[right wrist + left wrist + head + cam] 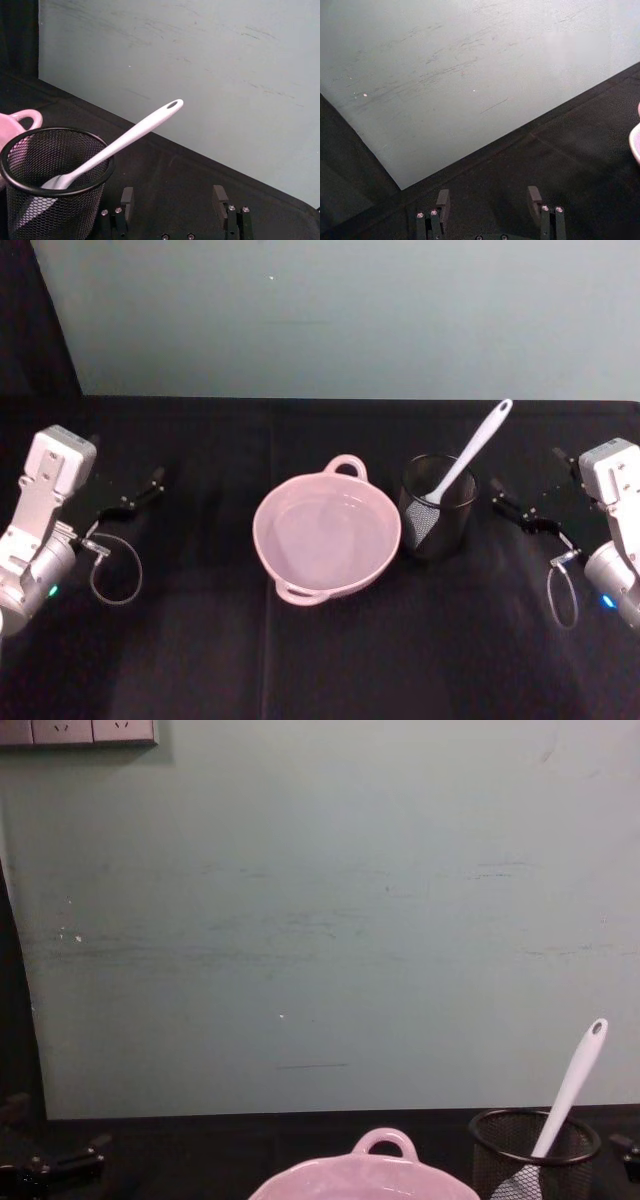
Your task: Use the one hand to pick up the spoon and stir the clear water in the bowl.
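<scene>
My right end effector (503, 496) sits at the right side of the black surface (330, 670). Its two fingers (127, 197) are spread wide apart with nothing between them. Whether it rests on the surface or hangs just above it, I cannot tell.

The spoon (470, 455) is near this end effector, just to its left and apart from it. It stands blade-down in a black mesh cup (440, 530). Its white handle leans up and back out of the cup, with the holed end highest and tipped toward my right side. From my right wrist the handle (125, 140) crosses above the cup's rim (55, 172), ahead of the open fingers and off to their left.

The pink bowl (265, 515) is farther left, on the far side of the cup and just beside it, between my two end effectors. Its loop handle (385, 1140) points toward the pale wall (350, 310). Clear water (325, 535) lies in it, hard to make out against the pink.

My left end effector (143, 490) is parked at the left of the surface, well apart from the bowl. Its fingers (442, 199) are also wide open and hold nothing.
</scene>
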`<action>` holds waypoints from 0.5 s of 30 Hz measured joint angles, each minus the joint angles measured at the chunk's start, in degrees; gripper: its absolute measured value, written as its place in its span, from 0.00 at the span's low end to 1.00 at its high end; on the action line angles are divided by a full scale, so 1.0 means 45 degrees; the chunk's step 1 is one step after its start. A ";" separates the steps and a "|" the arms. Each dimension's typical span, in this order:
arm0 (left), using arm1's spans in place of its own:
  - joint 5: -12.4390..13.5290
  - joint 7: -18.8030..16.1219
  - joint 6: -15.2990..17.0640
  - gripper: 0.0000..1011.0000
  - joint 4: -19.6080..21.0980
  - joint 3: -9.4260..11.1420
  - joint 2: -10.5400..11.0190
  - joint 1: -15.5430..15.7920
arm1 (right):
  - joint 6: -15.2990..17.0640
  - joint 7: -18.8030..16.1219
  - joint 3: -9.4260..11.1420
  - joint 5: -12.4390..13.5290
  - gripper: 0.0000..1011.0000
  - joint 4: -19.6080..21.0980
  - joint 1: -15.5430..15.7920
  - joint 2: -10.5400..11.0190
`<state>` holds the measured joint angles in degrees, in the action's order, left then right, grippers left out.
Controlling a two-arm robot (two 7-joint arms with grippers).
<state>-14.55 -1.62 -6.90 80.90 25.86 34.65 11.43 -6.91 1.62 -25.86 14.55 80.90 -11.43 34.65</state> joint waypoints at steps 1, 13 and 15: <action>0.0000 0.0000 0.0000 1.00 0.0000 0.0000 0.0000 0.0000 | 0.0000 0.0000 0.0001 0.0000 0.99 0.0000 0.0000 0.0000; 0.0000 0.0000 0.0000 1.00 0.0000 0.0000 0.0001 -0.0001 | -0.0196 0.0149 0.0464 -0.0054 0.99 0.0574 0.0622 0.0037; 0.0000 0.0000 0.0000 1.00 0.0000 0.0001 0.0000 0.0000 | -0.0289 0.0214 0.0690 0.0017 0.99 0.0909 0.0946 0.0091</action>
<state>-14.55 -1.62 -6.91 80.90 25.86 34.65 11.43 -8.21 2.59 -22.76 14.63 84.99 -7.17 35.06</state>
